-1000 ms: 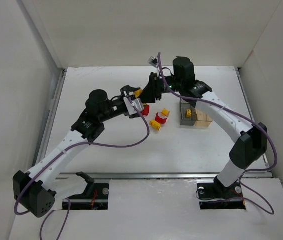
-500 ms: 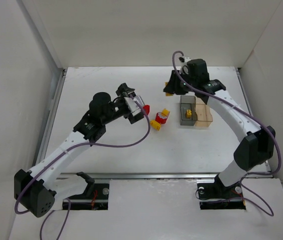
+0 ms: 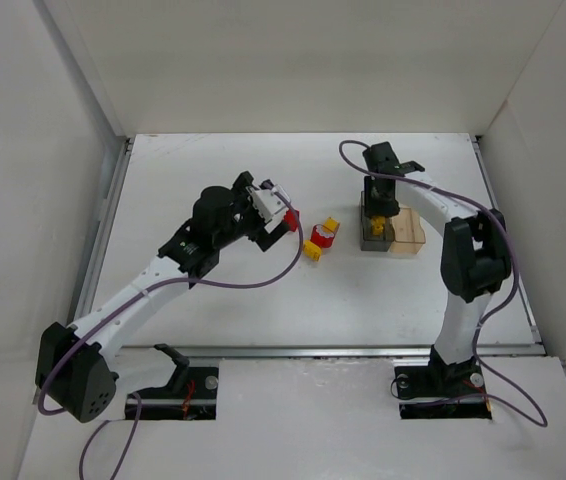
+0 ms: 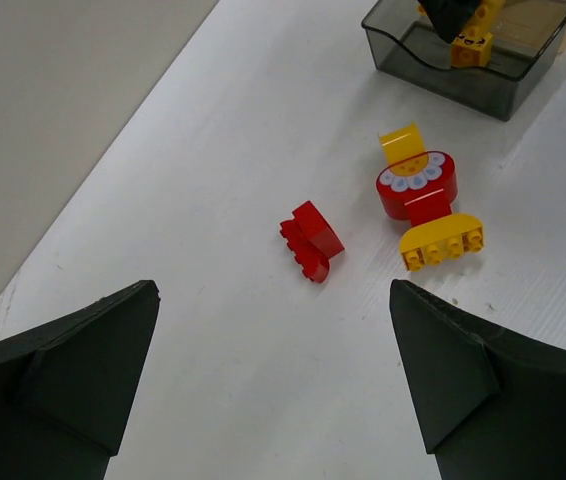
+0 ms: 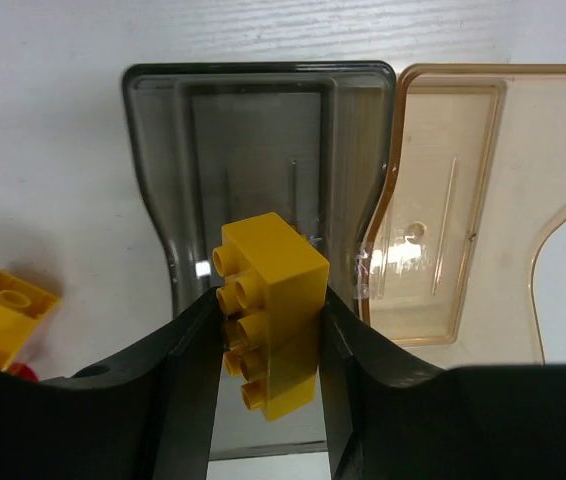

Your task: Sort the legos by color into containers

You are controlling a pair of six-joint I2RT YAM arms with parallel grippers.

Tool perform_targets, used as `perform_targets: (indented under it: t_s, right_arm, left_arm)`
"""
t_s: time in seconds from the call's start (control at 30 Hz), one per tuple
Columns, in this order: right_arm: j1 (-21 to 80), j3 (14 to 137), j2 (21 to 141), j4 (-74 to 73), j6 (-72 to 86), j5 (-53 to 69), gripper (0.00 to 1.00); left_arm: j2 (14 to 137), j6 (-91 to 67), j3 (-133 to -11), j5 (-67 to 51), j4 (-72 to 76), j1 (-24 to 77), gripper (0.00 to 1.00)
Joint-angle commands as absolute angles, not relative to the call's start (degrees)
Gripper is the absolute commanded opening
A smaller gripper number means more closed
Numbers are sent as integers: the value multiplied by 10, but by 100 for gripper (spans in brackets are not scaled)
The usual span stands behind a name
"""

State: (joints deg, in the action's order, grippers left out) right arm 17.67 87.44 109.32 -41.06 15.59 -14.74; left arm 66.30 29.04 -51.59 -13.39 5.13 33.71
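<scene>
My right gripper (image 5: 268, 335) is shut on a yellow lego (image 5: 268, 300), held over the dark grey container (image 5: 253, 120). The clear tan container (image 5: 463, 200) is joined to its right side. From above, the right gripper (image 3: 378, 205) hangs right over the grey container (image 3: 366, 240), where yellow shows. My left gripper (image 4: 273, 300) is open and empty above the table. A red lego (image 4: 313, 240) lies just beyond its fingertips. Further on lie a round red piece (image 4: 418, 185) and two yellow legos (image 4: 441, 245).
White walls close in the table on the left, back and right. The loose legos (image 3: 318, 238) lie between the two grippers, left of the containers. A purple cable loops from each arm.
My right arm has swung from beside my left gripper to above the grey container with the yellow lego. My left gripper has opened wide beside the red lego.
</scene>
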Motion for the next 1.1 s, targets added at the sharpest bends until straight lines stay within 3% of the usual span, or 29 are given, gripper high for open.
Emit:
perform_targets:
  t_s: [0.0, 0.03, 0.17, 0.33, 0.6, 0.83, 0.93, 1.07]
  right_arm:
    - [173, 893, 1080, -415, 147, -172, 22]
    - [173, 893, 1080, -415, 147, -172, 37]
    - [173, 893, 1073, -415, 147, -172, 63]
    - [180, 898, 1052, -415, 140, -135, 78]
    - [267, 960, 1020, -398, 134, -97, 78]
    - [333, 1043, 1118, -354, 260, -24, 74]
    - [333, 1043, 1159, -317, 329, 4, 68]
    - [346, 1056, 1205, -301, 371, -31, 68]
  left_arm:
    - [648, 279, -506, -111, 63, 340, 100]
    - [648, 279, -506, -111, 63, 340, 100]
    - [648, 279, -501, -105, 63, 340, 100]
    - [653, 279, -501, -105, 69, 340, 100]
    - [658, 210, -496, -4, 103, 333, 100]
    - [642, 159, -461, 165, 113, 326, 100]
    - [630, 159, -447, 188, 113, 326, 100]
    - [610, 159, -434, 174, 113, 326, 100]
